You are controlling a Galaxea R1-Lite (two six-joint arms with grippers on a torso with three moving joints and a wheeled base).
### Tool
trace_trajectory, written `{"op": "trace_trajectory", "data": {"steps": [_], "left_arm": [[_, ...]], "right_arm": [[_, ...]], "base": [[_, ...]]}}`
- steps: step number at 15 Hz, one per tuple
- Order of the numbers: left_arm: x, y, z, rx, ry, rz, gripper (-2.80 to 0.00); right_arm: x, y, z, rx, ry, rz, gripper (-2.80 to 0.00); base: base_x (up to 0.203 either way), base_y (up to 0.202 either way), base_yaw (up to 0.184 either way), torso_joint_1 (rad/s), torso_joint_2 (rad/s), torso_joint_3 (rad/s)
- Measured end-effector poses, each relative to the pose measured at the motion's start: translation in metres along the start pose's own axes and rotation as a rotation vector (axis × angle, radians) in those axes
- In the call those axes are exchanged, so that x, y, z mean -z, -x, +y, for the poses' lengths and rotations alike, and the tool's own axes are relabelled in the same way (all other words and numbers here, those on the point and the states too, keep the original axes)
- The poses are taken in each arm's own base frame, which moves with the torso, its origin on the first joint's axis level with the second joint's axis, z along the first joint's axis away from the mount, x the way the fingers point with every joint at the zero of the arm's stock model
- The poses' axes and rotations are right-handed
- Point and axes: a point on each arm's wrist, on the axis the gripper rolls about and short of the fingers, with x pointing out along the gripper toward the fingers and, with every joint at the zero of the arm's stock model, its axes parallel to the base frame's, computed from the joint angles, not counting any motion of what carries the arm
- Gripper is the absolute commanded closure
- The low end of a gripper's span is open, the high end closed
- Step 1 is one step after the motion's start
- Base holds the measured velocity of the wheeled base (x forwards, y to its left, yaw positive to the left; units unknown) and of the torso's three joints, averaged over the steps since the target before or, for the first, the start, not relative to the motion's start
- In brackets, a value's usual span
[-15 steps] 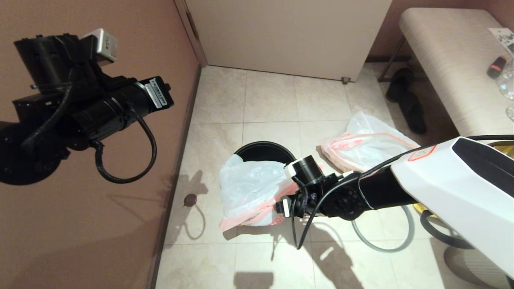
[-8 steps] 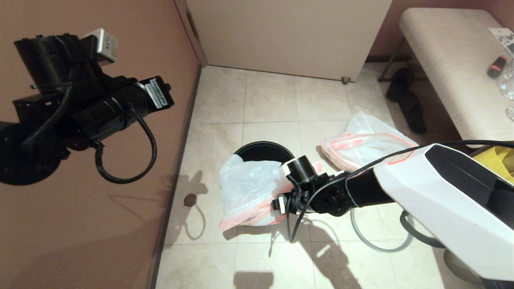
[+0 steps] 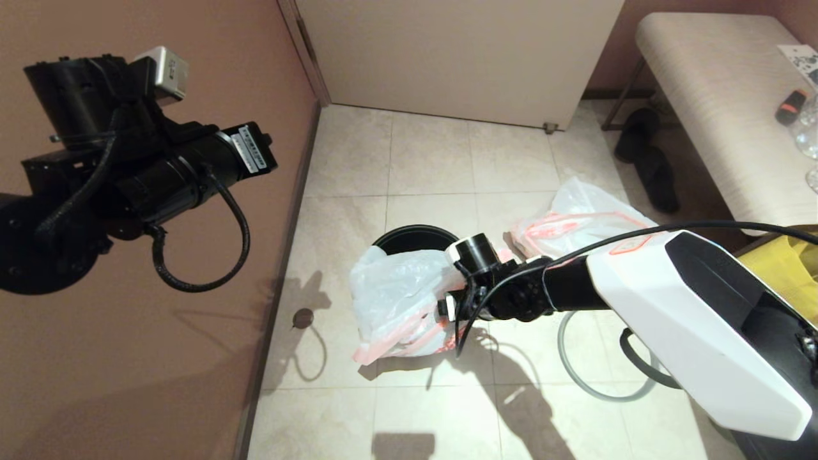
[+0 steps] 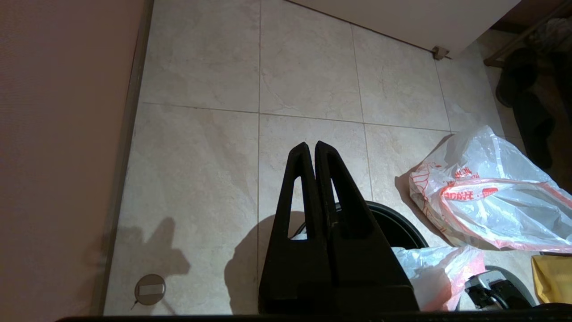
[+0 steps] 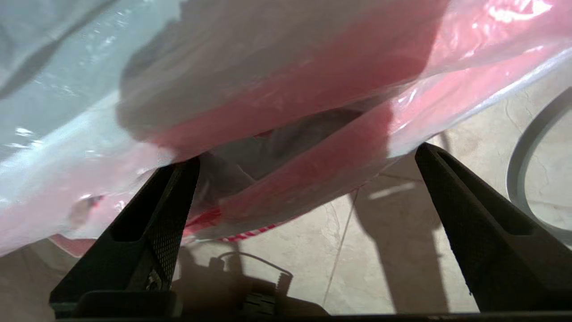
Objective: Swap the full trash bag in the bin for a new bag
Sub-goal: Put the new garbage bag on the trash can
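The black bin (image 3: 415,231) stands on the tiled floor with its inside showing dark. The full trash bag (image 3: 396,300), translucent white with a pink-red hem, lies bunched against the bin's front. A dark shape shows through the plastic near the hem. My right gripper (image 5: 307,154) is open, and its fingers straddle the hem (image 5: 313,165) without pinching it. The new bag (image 3: 575,227) lies limp on the floor to the right of the bin. The bin's grey hoop rim (image 3: 561,348) lies loose on the floor under my right arm. My left gripper (image 4: 311,144) is shut and empty, held high near the left wall.
A brown wall runs along the left, with a round floor drain cap (image 3: 303,317) near it. A pale door panel closes the back. A padded bench (image 3: 716,96) and black slippers (image 3: 645,160) are at the right, and a yellow bag (image 3: 786,262) is behind my right arm.
My right arm has reached left and forward, and its open fingers are now at the bag's hem. The hem has shifted slightly. The left arm has not moved.
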Motion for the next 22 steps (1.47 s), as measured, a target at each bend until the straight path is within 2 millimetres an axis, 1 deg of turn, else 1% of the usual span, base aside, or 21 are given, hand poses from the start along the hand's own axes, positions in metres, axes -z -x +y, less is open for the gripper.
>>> {"op": "trace_trajectory", "data": {"steps": [2,4,8,12,15,16,22], "left_arm": [[0.0,0.0,0.0,0.0,0.0,0.0,0.0],[0.0,0.0,0.0,0.0,0.0,0.0,0.0],[0.0,0.0,0.0,0.0,0.0,0.0,0.0],[0.0,0.0,0.0,0.0,0.0,0.001,0.0],[0.0,0.0,0.0,0.0,-0.001,0.001,0.0],[0.001,-0.001,0.0,-0.001,-0.002,0.002,0.0],[0.003,-0.003,0.0,-0.001,-0.003,0.011,0.0]], "right_arm": [[0.008,0.0,-0.004,0.017,0.0,0.03,-2.8],[0.014,0.004,-0.007,0.025,-0.002,0.053,-2.8],[0.018,0.02,-0.012,0.028,0.003,0.075,-2.8],[0.028,0.023,-0.012,0.023,-0.015,0.079,-2.8],[0.039,0.013,-0.014,0.031,-0.013,0.106,-2.8],[0.043,0.007,-0.015,0.035,-0.012,0.114,-2.8],[0.053,-0.032,-0.025,0.066,-0.028,0.104,-2.8]], "base": [[0.0,0.0,0.0,0.0,0.0,0.0],[0.0,0.0,0.0,0.0,0.0,0.0],[0.0,0.0,0.0,0.0,0.0,0.0],[0.0,0.0,0.0,0.0,0.0,0.0],[0.0,0.0,0.0,0.0,0.0,0.0],[0.0,0.0,0.0,0.0,0.0,0.0],[0.0,0.0,0.0,0.0,0.0,0.0]]}}
